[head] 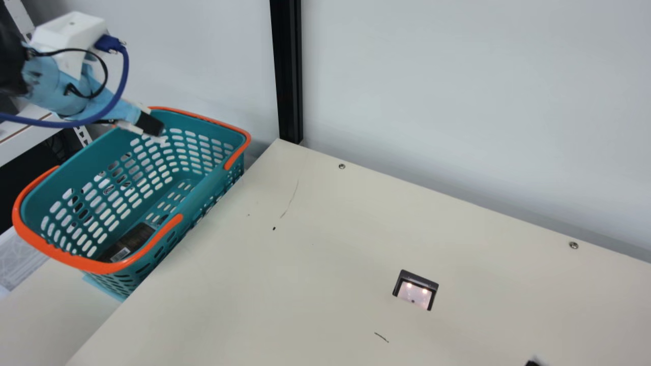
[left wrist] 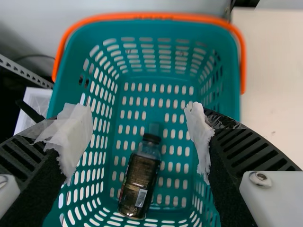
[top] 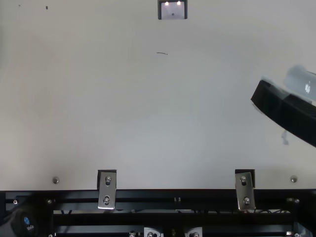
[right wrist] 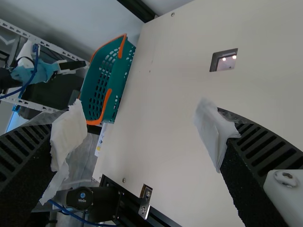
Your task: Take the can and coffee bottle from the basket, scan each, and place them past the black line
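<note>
The left gripper (left wrist: 137,137) hung high over the teal basket (left wrist: 142,29), its white-wrapped fingers (left wrist: 75,137) spread wide with nothing between them, as the coffee bottle (left wrist: 139,184) lay on its side on the slotted floor below, its dark cap (left wrist: 151,138) toward the basket's middle and its base close to an end wall. The right gripper (right wrist: 142,137) stood wide apart and empty over the cream table (head: 305,254). The step in hand, by all appearances, was picking up the bottle: a good grasp called for a slight turn of the wrist to square the fingers to the bottle's slant, a straight descent over the labelled body rather than the narrow neck, and a gentle close, since a round bottle could roll. The end wall left little space past the base, and the rim with its orange handle (left wrist: 142,15) could catch a finger or the bottle. The basket sat beside the table's edge, near the pale back wall (head: 457,76), so the bottle was best lifted well above the rim before swinging across the broad bare stretch toward the scanner (head: 414,295) set in the tabletop
</note>
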